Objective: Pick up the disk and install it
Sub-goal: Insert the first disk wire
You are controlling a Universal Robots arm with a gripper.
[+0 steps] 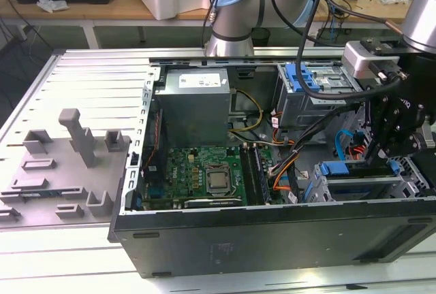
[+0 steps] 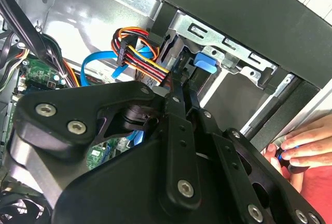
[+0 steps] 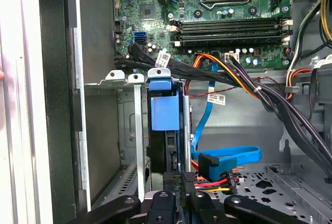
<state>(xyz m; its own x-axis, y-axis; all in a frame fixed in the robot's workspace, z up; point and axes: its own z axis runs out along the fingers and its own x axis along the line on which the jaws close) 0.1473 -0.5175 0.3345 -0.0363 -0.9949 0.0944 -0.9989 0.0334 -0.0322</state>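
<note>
Reaching down into the open computer case (image 1: 272,233), the gripper (image 3: 176,193) has its fingers together, clamped on the disk (image 3: 163,112) standing edgewise in the drive cage (image 3: 119,79), apparently seating it.

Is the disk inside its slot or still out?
Inside. In the first wrist view the disk stands on edge in the metal cage, blue handle outward, with the gripper at its end.

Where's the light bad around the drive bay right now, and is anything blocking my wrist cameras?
First wrist view: the disk is evenly lit, the bay beside it shadowed. Second wrist view: the claw's black linkage blocks the lower half. Exterior view: the case's front wall is dark.
</note>
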